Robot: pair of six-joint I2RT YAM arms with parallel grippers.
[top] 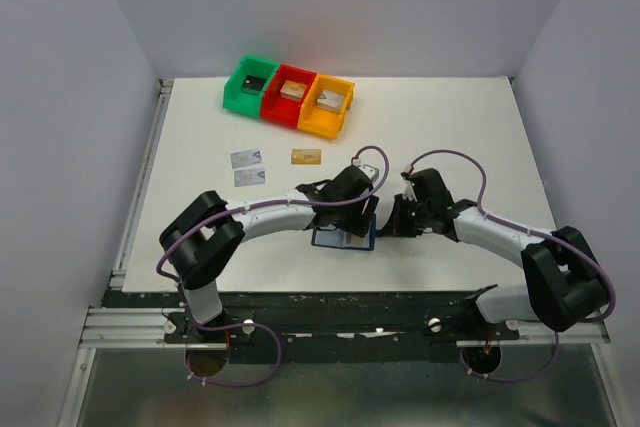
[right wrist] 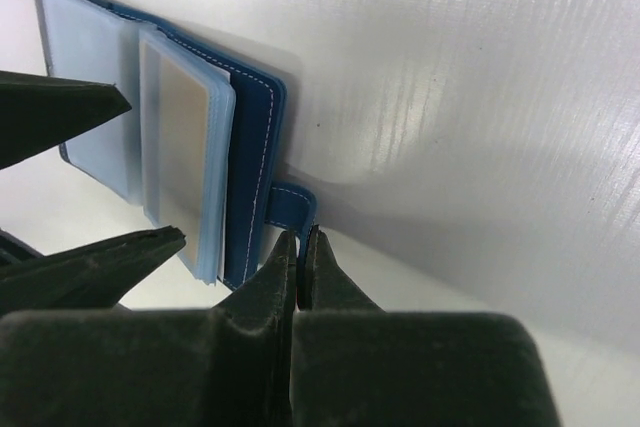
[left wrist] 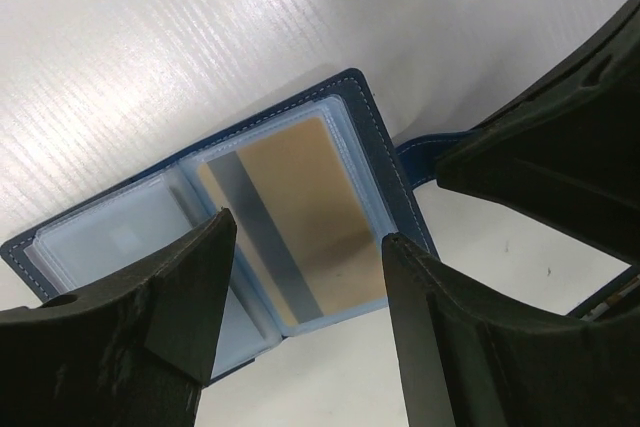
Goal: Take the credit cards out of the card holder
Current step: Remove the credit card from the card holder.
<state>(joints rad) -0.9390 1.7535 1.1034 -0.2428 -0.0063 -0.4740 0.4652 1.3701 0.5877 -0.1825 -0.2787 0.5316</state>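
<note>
The navy card holder (top: 343,239) lies open on the table between my two arms. A tan-gold credit card (left wrist: 300,207) with a grey stripe sits in its clear pocket (right wrist: 185,137). My left gripper (left wrist: 308,237) hovers open just over that card, one finger on each side, holding nothing. My right gripper (right wrist: 303,237) is shut on the holder's blue strap tab (right wrist: 295,202) at the right edge of the cover (right wrist: 250,177). Two silver-grey cards (top: 245,158) (top: 249,177) and one tan-gold card (top: 306,156) lie loose on the table, up and to the left.
Green (top: 250,84), red (top: 290,95) and orange (top: 328,105) bins stand in a row at the back, each with a card inside. The table's left rail (top: 140,187) and the grey side walls bound the workspace.
</note>
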